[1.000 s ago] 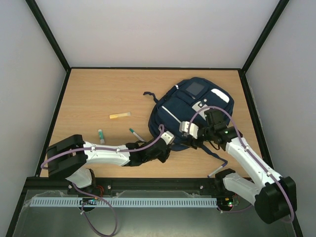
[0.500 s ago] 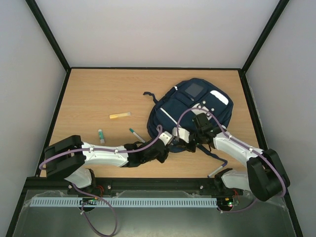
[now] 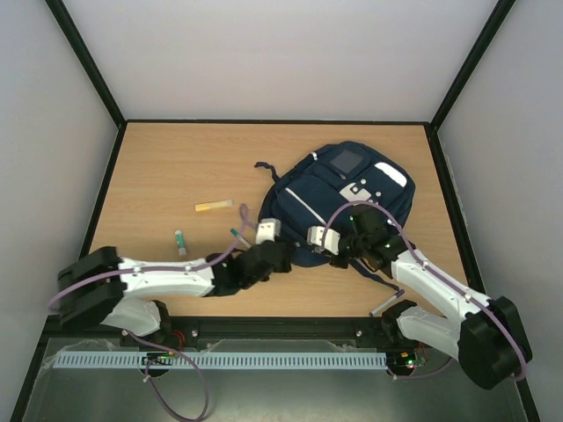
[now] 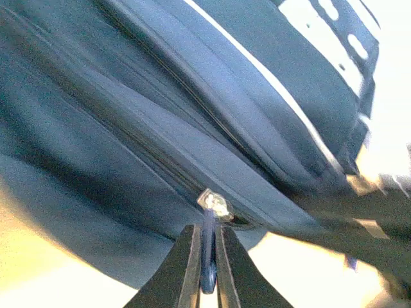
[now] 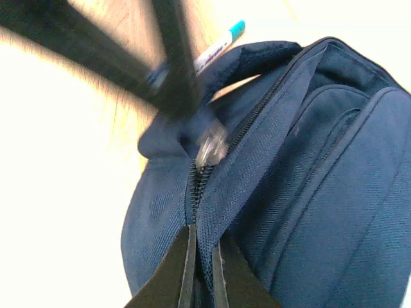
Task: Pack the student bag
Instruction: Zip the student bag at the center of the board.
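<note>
We hold the bag (image 3: 330,189), right of centre on the worktop (image 3: 176,167): left gripper (image 4: 207,234) pinching the zip pull (image 4: 208,263), right gripper (image 5: 201,237) clamped on bag fabric beside the zip, which runs between them.

The 2 arms stretch forward, low. The left gripper (image 4: 207,228) pinches a zip pull (image 4: 209,253) between its fingers; the right gripper (image 5: 204,231) clamps student bag (image 5: 321,179) fabric between its tips.

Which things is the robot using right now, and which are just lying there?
In use: large navy-blue fabric backpack; its dark-blue zip pull, pinched by left gripper; right gripper, pinching its zip edge.
Lying about: flat yellow stick; small green-capped tube; teal-capped white pen; thin white stick.
</note>
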Controlling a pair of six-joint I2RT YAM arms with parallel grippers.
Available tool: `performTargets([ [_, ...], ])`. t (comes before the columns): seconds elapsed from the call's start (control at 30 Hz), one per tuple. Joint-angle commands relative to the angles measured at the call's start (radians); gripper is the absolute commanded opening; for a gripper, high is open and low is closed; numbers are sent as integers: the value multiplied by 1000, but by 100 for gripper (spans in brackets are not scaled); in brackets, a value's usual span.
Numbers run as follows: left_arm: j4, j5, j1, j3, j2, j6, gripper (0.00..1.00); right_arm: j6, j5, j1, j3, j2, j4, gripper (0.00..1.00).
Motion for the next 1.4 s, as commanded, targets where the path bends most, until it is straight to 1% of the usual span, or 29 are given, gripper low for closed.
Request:
performTargets([
  [0.0, -342, -405, 245, -144, -101, -110, 2, -146, 86, -107, -82, -48, -388, 1],
  [0.07, -324, -363, 268, -141, -85, -59, 2, -166, 70, -129, -70, -49, -416, 1],
  [0.17, -302, -346, 277, -133, -58, -30, 2, -168, 57, -145, -51, -57, -440, 1],
  [0.3, -227, -300, 271, -151, -65, 23, 2, -136, 25, -148, -21, -82, -453, 1],
  [0.4, -163, -247, 257, -161, -83, 102, 2, -113, 27, -149, 2, -78, -446, 1],
  [0.47, -112, -194, 245, -168, -103, 174, 2, -82, 49, -155, 9, -78, -414, 1],
  [0.53, -44, -100, 238, -186, -121, 253, 2, -78, 37, -156, 20, -83, -432, 1],
  [0.57, -13, -48, 231, -196, -130, 292, 2, -84, 15, -156, 31, -79, -458, 6],
  [0.63, 1, 3, 214, -200, -135, 326, 2, -103, -42, -156, 63, -58, -530, 24],
  [0.67, 25, 60, 208, -207, -139, 349, 2, -83, -63, -156, 83, -49, -547, 30],
  [0.7, 53, 116, 203, -215, -142, 381, 2, -56, -72, -156, 103, -45, -547, 32],
  [0.77, 88, 183, 171, -218, -137, 403, 2, -6, -80, -156, 118, -50, -524, 33],
  [0.83, 99, 242, 133, -206, -115, 424, 3, 53, -54, -156, 125, -42, -480, 33],
  [0.93, 134, 323, 66, -189, -65, 443, 2, 97, -22, -157, 144, 9, -458, 37],
  [0.97, 147, 341, 45, -181, -42, 440, 2, 120, 1, -157, 148, 27, -444, 38],
  [1.07, 199, 361, -28, -145, 30, 435, 2, 219, 138, -159, 147, 67, -362, 43],
  [1.17, 221, 368, -96, -87, 95, 439, 2, 245, 198, -184, 152, 43, -367, 46],
  [1.2, 205, 370, -114, -59, 113, 447, 4, 248, 203, -197, 156, 22, -380, 49],
  [1.23, 179, 364, -133, -32, 116, 458, 10, 254, 212, -209, 161, -3, -396, 51],
  [1.3, 120, 345, -157, 4, 96, 484, 26, 266, 244, -233, 176, -49, -428, 54],
  [1.37, 66, 323, -164, 10, 41, 499, 41, 286, 279, -269, 185, -85, -458, 61],
])
